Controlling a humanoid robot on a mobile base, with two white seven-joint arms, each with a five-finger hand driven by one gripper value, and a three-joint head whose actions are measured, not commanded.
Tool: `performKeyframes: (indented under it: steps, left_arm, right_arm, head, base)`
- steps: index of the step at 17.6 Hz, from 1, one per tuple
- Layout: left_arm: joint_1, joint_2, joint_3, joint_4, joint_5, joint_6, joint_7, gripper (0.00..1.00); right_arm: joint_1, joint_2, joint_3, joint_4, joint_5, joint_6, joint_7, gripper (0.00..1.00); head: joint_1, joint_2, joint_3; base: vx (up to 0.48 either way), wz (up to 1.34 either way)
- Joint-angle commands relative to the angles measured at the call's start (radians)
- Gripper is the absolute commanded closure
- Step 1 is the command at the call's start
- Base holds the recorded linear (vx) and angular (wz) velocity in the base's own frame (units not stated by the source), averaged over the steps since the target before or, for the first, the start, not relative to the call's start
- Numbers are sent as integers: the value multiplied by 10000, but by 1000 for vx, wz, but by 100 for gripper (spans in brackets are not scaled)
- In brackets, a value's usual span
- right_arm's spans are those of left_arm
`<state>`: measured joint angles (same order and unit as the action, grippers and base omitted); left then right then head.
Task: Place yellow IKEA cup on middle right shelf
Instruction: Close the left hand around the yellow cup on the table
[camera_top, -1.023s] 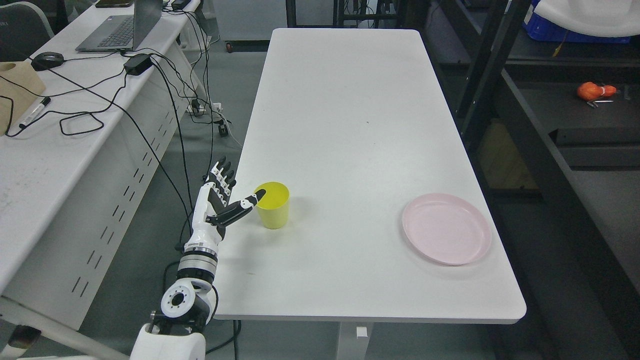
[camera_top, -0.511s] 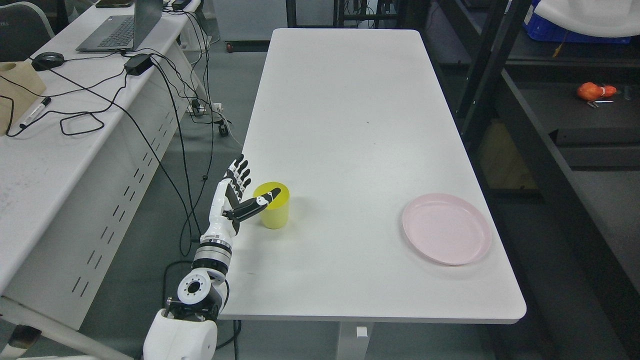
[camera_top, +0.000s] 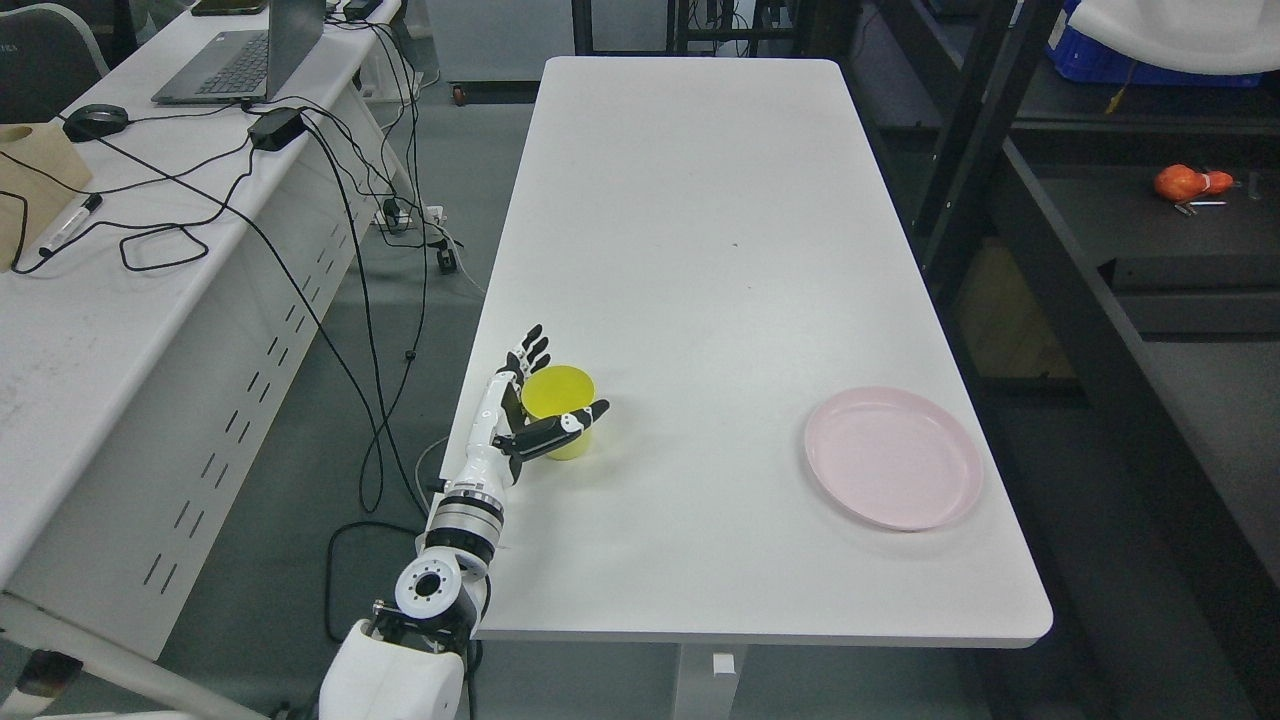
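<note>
Your left hand has its fingers stretched out straight and close together along the far left side of the yellow cup, while the thumb reaches across the cup's near side, its tip past the cup's right edge. That puts the cup in the gap between thumb and fingers, with the palm at its left. The hand is spread wide, not curled; you cannot tell from the head view whether the thumb or the fingers actually press on the cup wall or only lie just beside it. The cup stands upright, mouth up, on the white table, close to the table's left edge and toward its near end. Your left forearm comes up from the lower left, crossing the table's left edge just below the cup.

Farther right on the same table, well apart from the cup, a pink plate lies flat near the right edge. Beyond that edge stands the dark shelf unit, with an orange object on one of its levels.
</note>
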<state>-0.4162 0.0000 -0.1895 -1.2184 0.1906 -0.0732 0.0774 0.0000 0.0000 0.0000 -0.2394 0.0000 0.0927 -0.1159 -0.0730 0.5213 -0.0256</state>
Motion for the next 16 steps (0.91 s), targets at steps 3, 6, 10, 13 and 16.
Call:
performKeyframes:
  steps: [3, 6, 10, 13, 16]
  left_arm:
    - [5, 175, -483, 770, -19, -4, 8, 1]
    - [5, 175, -238, 1032, -19, -19, 8, 5]
    - [5, 175, 436, 1078, 11, -446, 8, 40]
    - [97, 175, 881, 1063, 57, -2024, 54, 91]
    - [204, 175, 1036, 514, 88, -2902, 54, 100]
  right_arm:
    - [138, -175, 169, 1, -245, 8, -7, 1]
    - [138, -175, 169, 1, -245, 8, -7, 1]
    - [138, -175, 169, 1, -245, 8, -7, 1]
    - [138, -175, 169, 1, -245, 8, -7, 1]
    - [138, -175, 169, 1, -245, 8, -7, 1]
  head:
    - [0, 0, 0]
    - [0, 0, 0]
    - [0, 0, 0]
    - [0, 0, 0]
    - [0, 0, 0]
  base:
    - [0, 0]
    - [0, 0]
    - [0, 0]
    - [0, 0]
    - [0, 0]
